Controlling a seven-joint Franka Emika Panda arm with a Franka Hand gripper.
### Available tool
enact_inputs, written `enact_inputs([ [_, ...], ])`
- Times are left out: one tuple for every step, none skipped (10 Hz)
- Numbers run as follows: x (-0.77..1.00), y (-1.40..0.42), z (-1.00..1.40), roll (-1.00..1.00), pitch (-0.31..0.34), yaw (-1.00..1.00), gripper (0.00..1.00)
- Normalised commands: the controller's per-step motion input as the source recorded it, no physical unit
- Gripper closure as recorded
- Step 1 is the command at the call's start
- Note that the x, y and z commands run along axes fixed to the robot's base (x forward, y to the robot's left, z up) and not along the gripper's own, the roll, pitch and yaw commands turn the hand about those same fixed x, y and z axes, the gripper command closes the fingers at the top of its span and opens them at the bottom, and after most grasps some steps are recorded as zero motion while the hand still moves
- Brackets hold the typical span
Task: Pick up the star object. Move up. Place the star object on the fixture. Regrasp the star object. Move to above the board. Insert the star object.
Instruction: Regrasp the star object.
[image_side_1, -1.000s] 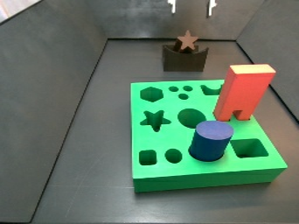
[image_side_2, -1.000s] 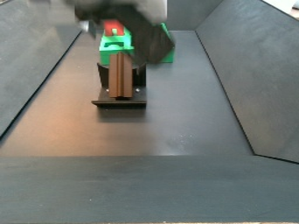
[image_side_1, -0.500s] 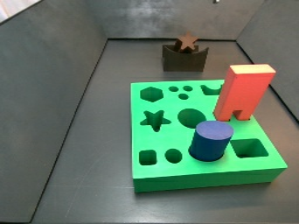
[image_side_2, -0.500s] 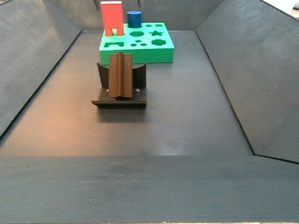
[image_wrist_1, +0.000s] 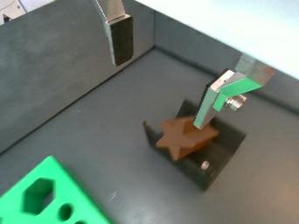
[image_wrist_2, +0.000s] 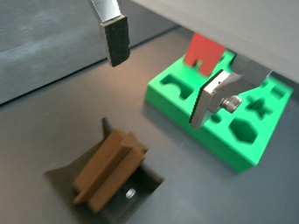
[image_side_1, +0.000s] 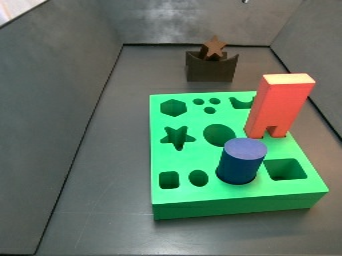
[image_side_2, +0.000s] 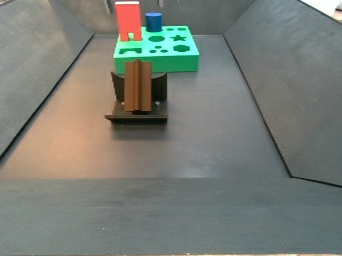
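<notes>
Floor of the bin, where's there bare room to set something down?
Bare floor fills the near side of the fixture. Toward the board it is crowded. The star object rests in the fixture; the gripper is open above it.

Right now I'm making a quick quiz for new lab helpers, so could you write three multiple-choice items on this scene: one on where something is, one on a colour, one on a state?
1. Where does the star object lie?
A. in the board's star hole
B. in the notch of the fixture
C. between the gripper's fingers

2. What colour is the cylinder standing on the board?
A. blue
B. yellow
C. white

3. How is the gripper?
A. shut on the red block
B. shut on the star object
C. open, holding nothing

Answers:
1 B: both side views show it resting on the fixture.
2 A: a side view shows it blue, beside the red block.
3 C: both wrist views show the fingers wide apart above the fixture, with nothing between them.
</notes>
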Motion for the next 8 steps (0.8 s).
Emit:
enact_inputs([
  [-0.02,-0.02,0.01,1.00,0.009,0.03,0.00],
  [-0.01,-0.02,0.01,1.00,0.004,0.03,0.00],
  [-0.01,-0.02,0.00,1.00,0.005,0.04,0.00],
  [-0.01,-0.02,0.01,1.00,0.008,0.04,0.00],
  [-0.01,-0.02,0.01,1.00,0.013,0.04,0.00],
  [0.01,-0.02,0.01,1.00,0.022,0.04,0.00],
  [0.03,-0.02,0.00,1.00,0.029,0.04,0.00],
  [0.04,-0.03,-0.01,1.00,0.038,0.05,0.00],
])
